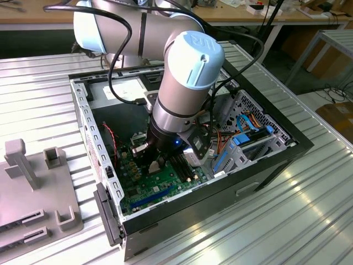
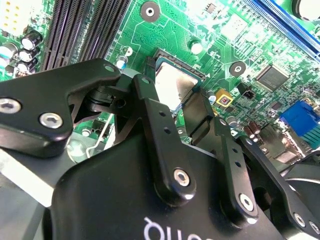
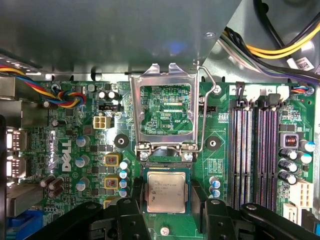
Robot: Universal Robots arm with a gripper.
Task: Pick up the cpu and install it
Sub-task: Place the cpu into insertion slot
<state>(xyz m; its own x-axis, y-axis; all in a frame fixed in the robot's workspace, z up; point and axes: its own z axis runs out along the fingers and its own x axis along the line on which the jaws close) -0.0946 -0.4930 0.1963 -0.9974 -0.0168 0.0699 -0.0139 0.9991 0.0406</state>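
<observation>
Cpu [image 3: 166, 194] is lying in the socket [image 3: 165, 165] on the green motherboard [image 3: 75, 135] with the tool [image 3: 167, 187] straddling it, grip impossible to tell. The first wrist view is showing the opened retention frame [image 3: 162, 77].

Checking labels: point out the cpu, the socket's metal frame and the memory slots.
cpu [image 3: 166, 192], first wrist view, centre of metal top.
metal frame [image 3: 134, 110], first wrist view, a side bar.
memory slots [image 3: 264, 155], first wrist view, middle of one slot.
</observation>
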